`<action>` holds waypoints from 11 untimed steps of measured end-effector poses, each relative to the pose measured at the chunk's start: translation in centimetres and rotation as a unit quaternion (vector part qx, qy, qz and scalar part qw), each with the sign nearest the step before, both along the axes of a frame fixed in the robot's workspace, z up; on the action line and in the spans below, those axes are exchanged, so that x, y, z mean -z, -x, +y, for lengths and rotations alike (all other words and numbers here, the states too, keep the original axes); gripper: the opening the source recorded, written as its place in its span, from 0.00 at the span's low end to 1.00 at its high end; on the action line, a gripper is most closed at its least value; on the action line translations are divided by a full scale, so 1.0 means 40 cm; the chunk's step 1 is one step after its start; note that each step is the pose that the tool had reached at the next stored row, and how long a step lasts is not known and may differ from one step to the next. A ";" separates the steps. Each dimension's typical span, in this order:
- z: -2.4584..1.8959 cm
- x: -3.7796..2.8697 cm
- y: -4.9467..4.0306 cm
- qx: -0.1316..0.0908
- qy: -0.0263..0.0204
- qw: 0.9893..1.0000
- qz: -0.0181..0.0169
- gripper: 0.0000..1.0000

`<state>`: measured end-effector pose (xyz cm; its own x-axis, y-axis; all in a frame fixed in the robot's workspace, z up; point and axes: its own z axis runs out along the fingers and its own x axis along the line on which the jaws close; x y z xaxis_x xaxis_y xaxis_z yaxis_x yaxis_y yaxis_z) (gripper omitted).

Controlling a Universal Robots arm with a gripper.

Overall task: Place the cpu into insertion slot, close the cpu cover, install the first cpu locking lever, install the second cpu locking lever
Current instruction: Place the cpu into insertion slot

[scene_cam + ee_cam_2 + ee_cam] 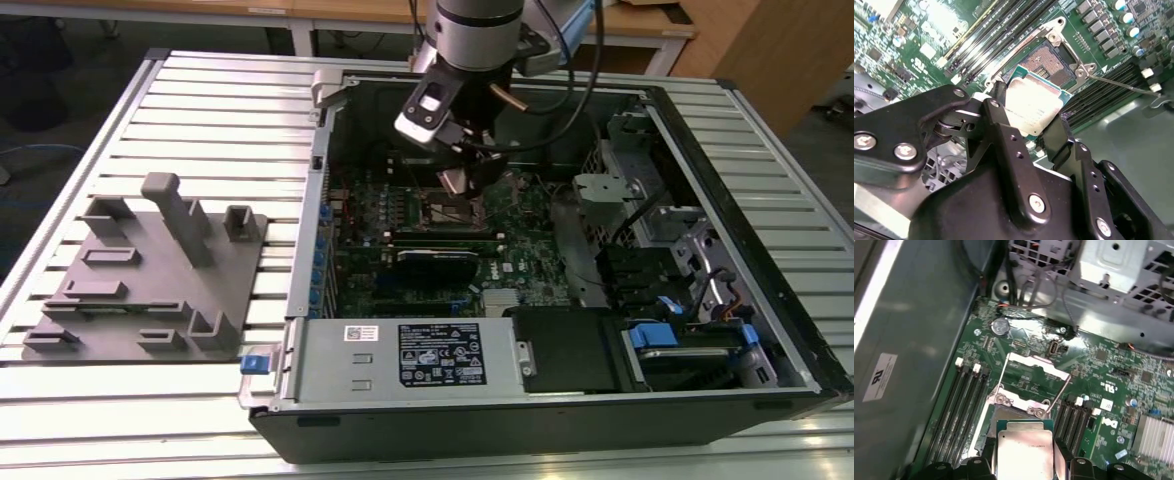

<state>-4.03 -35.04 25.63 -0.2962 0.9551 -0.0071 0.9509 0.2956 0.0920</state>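
1. A slatted metal counter (200, 90) carries everything in the exterior view.
2. An open black computer case (534, 425) lies on its side on it, toward the exterior view's right.
3. A grey moulded fixture (147, 290) with upright posts sits just beside the case, at the exterior view's left.
4. Inside the case, a silver power supply (400, 355) with a white label lies along the near wall, with a blue tab (256, 362) at its corner.
5. In the first wrist view, a round coin battery (999, 326), long black memory slots (961, 400) and a finned silver heatsink (1154, 437) sit on the green board (1089, 370).
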 end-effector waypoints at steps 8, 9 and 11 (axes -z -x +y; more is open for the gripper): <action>0.000 0.001 0.000 0.053 0.000 0.999 0.000 0.54; 0.000 0.001 0.000 0.060 0.000 0.998 0.000 0.54; 0.000 0.001 0.000 0.071 0.000 0.997 0.000 0.54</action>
<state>-4.03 -35.04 25.57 -0.1579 0.9874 -0.0070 0.9832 0.1578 0.0918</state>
